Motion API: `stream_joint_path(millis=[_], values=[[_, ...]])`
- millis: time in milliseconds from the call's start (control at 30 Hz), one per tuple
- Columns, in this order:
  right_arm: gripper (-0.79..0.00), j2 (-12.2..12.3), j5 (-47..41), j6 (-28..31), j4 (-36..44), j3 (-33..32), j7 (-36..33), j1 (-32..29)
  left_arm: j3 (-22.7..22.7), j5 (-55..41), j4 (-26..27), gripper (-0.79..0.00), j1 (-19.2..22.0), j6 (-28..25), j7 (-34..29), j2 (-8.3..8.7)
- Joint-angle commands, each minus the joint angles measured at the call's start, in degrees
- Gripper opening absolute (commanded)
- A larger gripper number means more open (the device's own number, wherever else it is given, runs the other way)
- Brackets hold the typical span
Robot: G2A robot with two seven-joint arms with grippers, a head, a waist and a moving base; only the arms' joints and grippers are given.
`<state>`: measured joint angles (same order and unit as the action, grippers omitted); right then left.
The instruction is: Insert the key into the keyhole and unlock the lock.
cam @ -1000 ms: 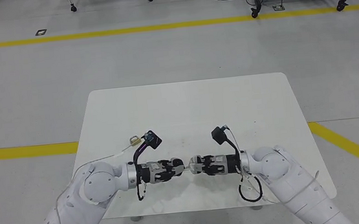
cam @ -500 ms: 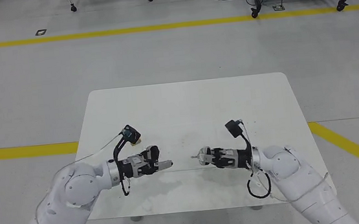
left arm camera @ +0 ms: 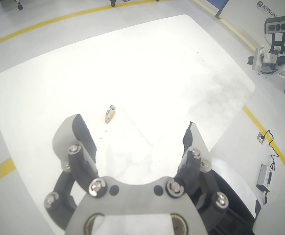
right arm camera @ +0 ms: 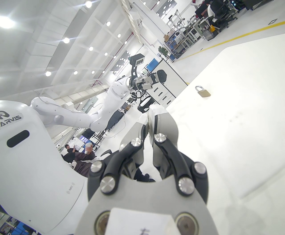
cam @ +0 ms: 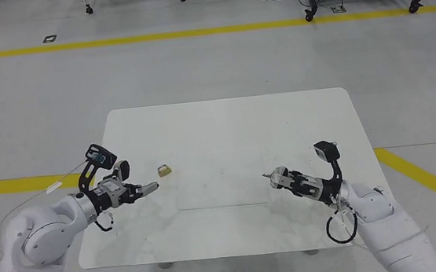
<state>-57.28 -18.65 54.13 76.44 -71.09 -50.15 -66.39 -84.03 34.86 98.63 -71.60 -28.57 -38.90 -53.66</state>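
A small brass padlock (cam: 163, 170) with a silver shackle lies on the left part of the white table (cam: 279, 114). My left gripper (cam: 148, 188) hovers open over the table's left edge, a short way before the padlock (left arm camera: 110, 114), with nothing between its fingers (left arm camera: 84, 133). My right gripper (cam: 273, 176) is over the table's right half, far from the padlock (right arm camera: 203, 91). Its fingers (right arm camera: 153, 118) are pressed together, and a thin metal tip, the key (cam: 267, 175), pokes out of them towards the table's middle.
The table's near edge runs just below both arms. Yellow floor lines pass on either side of the table. A faint seam line (left arm camera: 135, 131) crosses the tabletop to the right of the padlock and nearer the table's near edge.
Both arms have drawn apart from the table's middle, where their grippers nearly met: the left went left to the table edge, the right went right. The padlock has stayed in place.
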Motion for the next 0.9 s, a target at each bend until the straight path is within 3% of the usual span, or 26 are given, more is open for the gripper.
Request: stream_joint_path(millis=[0, 100, 200, 300, 467, 600, 700, 867], values=[[-0.785, 0.0, 0.0, 0.0, 0.0, 0.0, 0.0, 0.0, -0.01, -0.01, 0.0, 0.0, 0.0, 0.0, 0.04, 0.0], [-0.785, 0.0, 0.0, 0.0, 0.0, 0.0, 0.0, 0.0, -0.08, 0.77, 0.23, 0.0, 0.04, 0.16, 0.25, 0.02], [-0.785, 0.0, 0.0, 0.0, 0.0, 0.0, 0.0, 0.0, -0.12, 18.16, 3.28, 0.0, -0.29, 4.57, 5.34, 0.21], [-0.785, 0.0, 0.0, 0.0, 0.0, 0.0, 0.0, 0.0, 0.43, 28.21, 3.23, 0.0, 0.53, 2.12, 9.48, 0.47], [-0.785, 0.0, 0.0, 0.0, 0.0, 0.0, 0.0, 0.0, 7.67, 38.51, -5.08, 0.0, 8.89, -9.83, 10.28, 0.3], [-0.785, 0.0, 0.0, 0.0, 0.0, 0.0, 0.0, 0.0, 15.02, 39.1, -14.35, 0.0, 16.93, -13.64, 12.17, -1.17], [-0.785, 0.0, 0.0, 0.0, 0.0, 0.0, 0.0, 0.0, 19.59, 39.59, -19.6, 0.0, 21.33, -12.88, 12.52, -2.46], [-0.785, 0.0, 0.0, 0.0, 0.0, 0.0, 0.0, 0.0, 25.64, 41.3, -25.2, -0.068, 26.63, -10.46, 11.78, -4.46]])
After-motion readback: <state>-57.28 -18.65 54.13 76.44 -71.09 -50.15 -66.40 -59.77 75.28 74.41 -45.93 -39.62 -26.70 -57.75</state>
